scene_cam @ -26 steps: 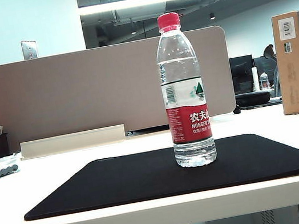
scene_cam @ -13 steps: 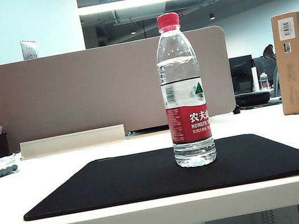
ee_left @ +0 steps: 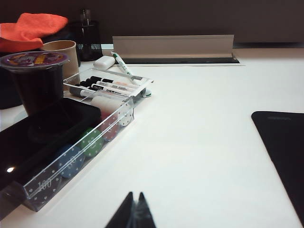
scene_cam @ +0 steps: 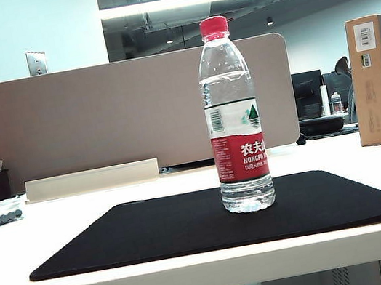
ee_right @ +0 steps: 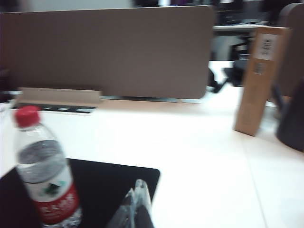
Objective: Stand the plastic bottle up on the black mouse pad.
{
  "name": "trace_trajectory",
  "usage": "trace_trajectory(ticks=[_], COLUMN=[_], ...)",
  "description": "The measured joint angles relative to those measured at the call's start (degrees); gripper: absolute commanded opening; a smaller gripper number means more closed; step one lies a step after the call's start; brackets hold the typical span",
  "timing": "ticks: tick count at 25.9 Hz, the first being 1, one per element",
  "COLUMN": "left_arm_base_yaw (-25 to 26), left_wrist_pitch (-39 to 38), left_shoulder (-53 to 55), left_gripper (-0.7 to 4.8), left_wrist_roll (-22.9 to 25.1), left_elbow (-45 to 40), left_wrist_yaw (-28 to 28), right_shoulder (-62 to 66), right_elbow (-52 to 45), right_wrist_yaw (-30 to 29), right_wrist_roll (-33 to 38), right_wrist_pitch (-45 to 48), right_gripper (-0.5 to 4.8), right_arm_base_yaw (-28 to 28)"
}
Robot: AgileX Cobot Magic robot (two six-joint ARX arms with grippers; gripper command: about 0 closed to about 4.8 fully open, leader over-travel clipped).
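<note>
Both grippers: left gripper and right gripper sitting pressed together, empty.
Bottle: plastic bottle standing on black mouse pad (likely thin-walled, slick; ribbed waist probably suiting grip).

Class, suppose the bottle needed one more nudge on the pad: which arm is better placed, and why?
Right. The right gripper, shut, sees the upright plastic bottle on the black mouse pad. The left gripper, shut, sees the pad's edge but not the bottle.
</note>
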Motion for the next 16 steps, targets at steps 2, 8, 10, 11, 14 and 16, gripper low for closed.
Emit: trace_trajectory(ticks=[2, 8, 10, 11, 14, 16], left_arm_base_yaw=[0.0, 0.0, 0.0, 0.0, 0.0, 0.0], left_wrist_pitch=[0.0, -0.2, -0.2, -0.2, -0.2, -0.2], left_shoulder=[0.0, 0.0, 0.0, 0.0, 0.0, 0.0], left_gripper=[-0.04, -0.04, -0.04, -0.04, -0.04, -0.04], left_wrist_roll=[0.0, 0.0, 0.0, 0.0, 0.0, 0.0], left_elbow=[0.0, 0.0, 0.0, 0.0, 0.0, 0.0], left_wrist_yaw=[0.0, 0.0, 0.0, 0.0, 0.0, 0.0], right_shoulder=[-1.4, -1.2, -1.2, -1.2, -1.2, -1.3], right_elbow=[-3.7, -14.7, -19.2, -21.7, -26.6, -26.6], right_wrist_yaw=[-3.7, -10.5, -14.2, -16.1, -22.1, -22.3], right_wrist_roll=[0.2, -0.2, -0.1, 0.1, 0.1, 0.1], right_wrist_pitch=[0.8, 9.8, 14.8, 17.5, 23.0, 23.4], right_gripper=[-0.01, -0.01, -0.01, -0.01, -0.01, -0.01], right_arm_base_yaw=[-5.9, -19.0, -22.3, -23.7, -26.2, -26.2])
